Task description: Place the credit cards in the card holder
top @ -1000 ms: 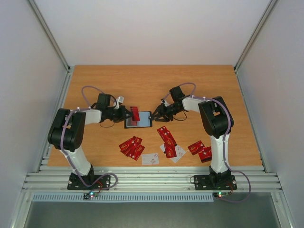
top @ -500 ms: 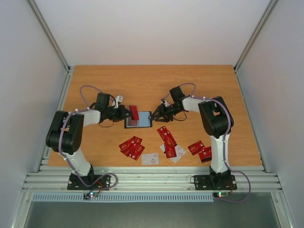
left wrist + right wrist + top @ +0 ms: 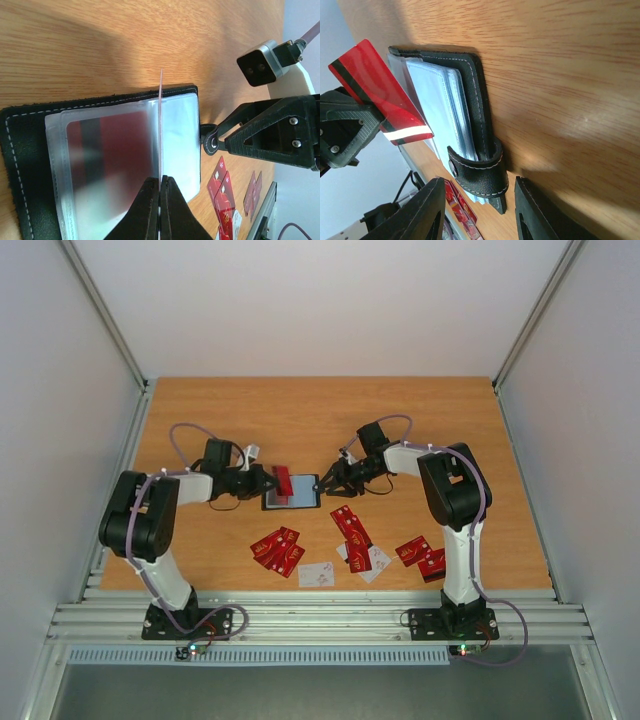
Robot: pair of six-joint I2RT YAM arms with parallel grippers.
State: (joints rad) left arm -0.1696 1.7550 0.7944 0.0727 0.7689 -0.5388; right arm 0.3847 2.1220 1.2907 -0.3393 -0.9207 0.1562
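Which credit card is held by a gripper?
The red card pinched in the left gripper over the open card holder; the other loose cards lie flat on the table.

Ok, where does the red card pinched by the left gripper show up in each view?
Top external: the red card stands on edge over the card holder, mid-table.
Left wrist: the red card is seen edge-on, a thin vertical line at centre.
Right wrist: the red card is upper left, showing its broad face with a black stripe.
Shared landmark: the open black card holder beneath it.
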